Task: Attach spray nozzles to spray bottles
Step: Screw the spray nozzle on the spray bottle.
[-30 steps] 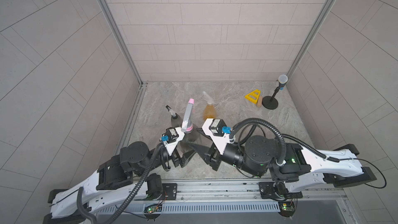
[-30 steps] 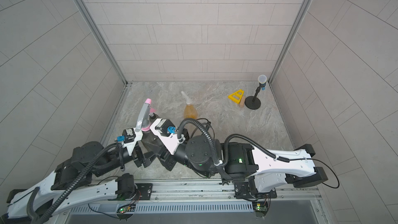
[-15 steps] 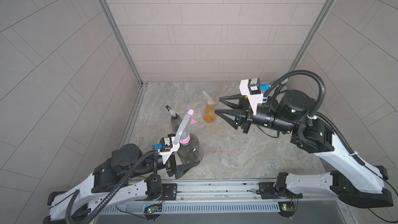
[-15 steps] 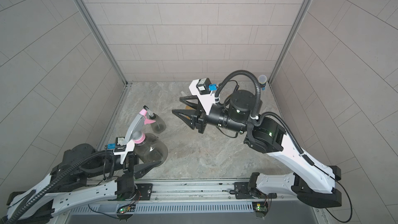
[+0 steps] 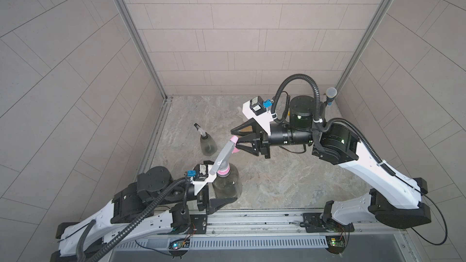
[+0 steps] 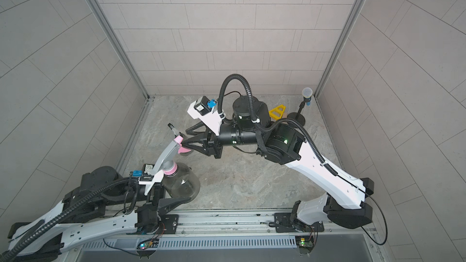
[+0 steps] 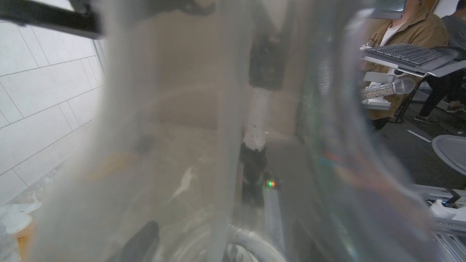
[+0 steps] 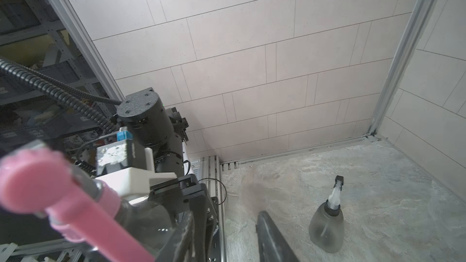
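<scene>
I hold the grey bottle [image 5: 228,181] clamped in the left hand [image 5: 227,194], lower centre in both top views, grey-and-pink nozzle [image 5: 223,156] on its neck; the right hand [image 5: 235,139] stands jaws apart at the pink tip, and I judge an off-axis twist could cross-thread it.

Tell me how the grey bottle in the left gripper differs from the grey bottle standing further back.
The held bottle is clamped in the left gripper; the far bottle stands free on the table. The held bottle wears a grey-and-pink nozzle; the far bottle carries a white-and-black nozzle. Both are smoky, translucent and pear-shaped.
</scene>
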### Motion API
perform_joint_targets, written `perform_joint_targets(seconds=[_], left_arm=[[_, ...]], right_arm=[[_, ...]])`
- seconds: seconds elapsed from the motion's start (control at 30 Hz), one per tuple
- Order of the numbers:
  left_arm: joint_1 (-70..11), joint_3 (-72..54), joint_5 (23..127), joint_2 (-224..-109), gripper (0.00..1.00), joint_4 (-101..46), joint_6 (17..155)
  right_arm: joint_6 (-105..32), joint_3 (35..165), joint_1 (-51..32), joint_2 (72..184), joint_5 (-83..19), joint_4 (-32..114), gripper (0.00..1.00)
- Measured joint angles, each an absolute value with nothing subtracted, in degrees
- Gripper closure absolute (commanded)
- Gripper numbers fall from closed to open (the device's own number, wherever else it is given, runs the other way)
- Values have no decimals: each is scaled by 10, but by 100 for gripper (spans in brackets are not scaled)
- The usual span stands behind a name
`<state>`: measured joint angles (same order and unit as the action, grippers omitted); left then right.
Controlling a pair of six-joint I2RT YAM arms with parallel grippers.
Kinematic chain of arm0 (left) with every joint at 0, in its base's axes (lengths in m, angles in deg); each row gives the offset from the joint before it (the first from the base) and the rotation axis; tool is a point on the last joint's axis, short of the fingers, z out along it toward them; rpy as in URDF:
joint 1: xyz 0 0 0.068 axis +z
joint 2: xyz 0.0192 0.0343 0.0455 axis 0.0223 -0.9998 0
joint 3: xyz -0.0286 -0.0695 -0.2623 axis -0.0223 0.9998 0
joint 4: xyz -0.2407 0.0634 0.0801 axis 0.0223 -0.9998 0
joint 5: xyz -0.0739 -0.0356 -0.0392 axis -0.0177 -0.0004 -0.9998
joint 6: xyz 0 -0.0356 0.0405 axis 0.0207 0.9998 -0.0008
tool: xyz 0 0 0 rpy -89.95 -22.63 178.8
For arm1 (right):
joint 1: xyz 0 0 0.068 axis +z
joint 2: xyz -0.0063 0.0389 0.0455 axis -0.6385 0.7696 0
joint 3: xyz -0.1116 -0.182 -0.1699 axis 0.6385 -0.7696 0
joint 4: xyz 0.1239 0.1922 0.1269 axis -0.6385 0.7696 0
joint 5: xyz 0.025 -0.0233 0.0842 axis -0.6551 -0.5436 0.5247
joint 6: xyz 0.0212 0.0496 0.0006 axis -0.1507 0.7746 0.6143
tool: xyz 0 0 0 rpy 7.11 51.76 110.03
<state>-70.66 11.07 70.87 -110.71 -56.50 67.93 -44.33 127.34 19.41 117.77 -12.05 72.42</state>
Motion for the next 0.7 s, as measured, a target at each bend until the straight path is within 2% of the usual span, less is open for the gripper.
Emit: perform_joint_targets(seconds=[0.27,0.53,0.7], left_arm=[[-707,110,716,-1111,100,-565,679],[-707,110,736,-1125,100,-565,678],[-707,109,736,-1127,100,-569,673]], right_arm=[[-478,1273,244,1134,-170,755,59],[-521,1262,410,1116,-258,774,56],[-533,1215,440,1101,-290,779,54]])
